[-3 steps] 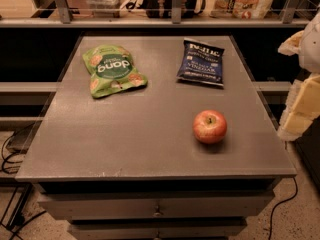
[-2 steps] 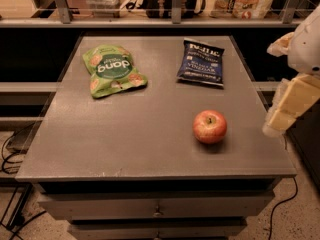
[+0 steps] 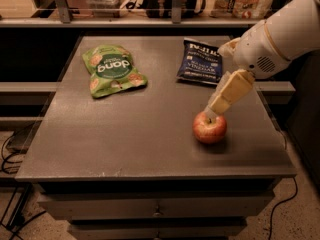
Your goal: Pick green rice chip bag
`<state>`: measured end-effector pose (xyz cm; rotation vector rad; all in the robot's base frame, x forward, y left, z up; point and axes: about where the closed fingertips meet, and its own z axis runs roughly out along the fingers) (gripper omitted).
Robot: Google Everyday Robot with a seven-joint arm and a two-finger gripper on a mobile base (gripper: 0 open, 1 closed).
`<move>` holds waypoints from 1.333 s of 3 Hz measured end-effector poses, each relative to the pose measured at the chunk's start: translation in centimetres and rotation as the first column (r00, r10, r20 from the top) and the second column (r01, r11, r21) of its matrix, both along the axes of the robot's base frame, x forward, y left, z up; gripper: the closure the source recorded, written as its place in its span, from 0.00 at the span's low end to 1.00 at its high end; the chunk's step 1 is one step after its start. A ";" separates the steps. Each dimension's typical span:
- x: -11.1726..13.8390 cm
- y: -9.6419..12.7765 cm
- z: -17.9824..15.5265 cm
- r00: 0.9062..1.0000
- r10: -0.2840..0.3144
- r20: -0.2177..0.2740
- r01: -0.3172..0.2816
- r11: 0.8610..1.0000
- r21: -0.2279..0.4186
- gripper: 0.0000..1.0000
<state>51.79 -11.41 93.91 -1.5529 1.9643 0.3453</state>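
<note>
The gripper [image 3: 214, 109] was at the right side of the grey table [image 3: 125, 144], on the end of the white arm [image 3: 280, 34] that came in from the upper right corner. Its pale yellow end pointed down and to the left, and its tip was seen just at the top of the red apple [image 3: 210, 127]. It was not possible to tell if the tip really touched the apple or was only above it. The pincer was apart, and nothing was seen held in it.

The green rice chip bag [image 3: 112, 70] lay flat on the far left part of the table, well apart from the gripper. The dark blue chip bag [image 3: 200, 60] lay at the far right part, just beside the white arm. The apple stood alone at the near right.
</note>
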 end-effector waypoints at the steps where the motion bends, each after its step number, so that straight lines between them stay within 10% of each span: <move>1: 0.0 0.0 0.0 1.000 0.000 0.000 0.000 1.000 -0.001 0.00; 4: 5.2 9.0 -1.9 0.988 0.156 0.012 -0.155 0.971 0.184 0.00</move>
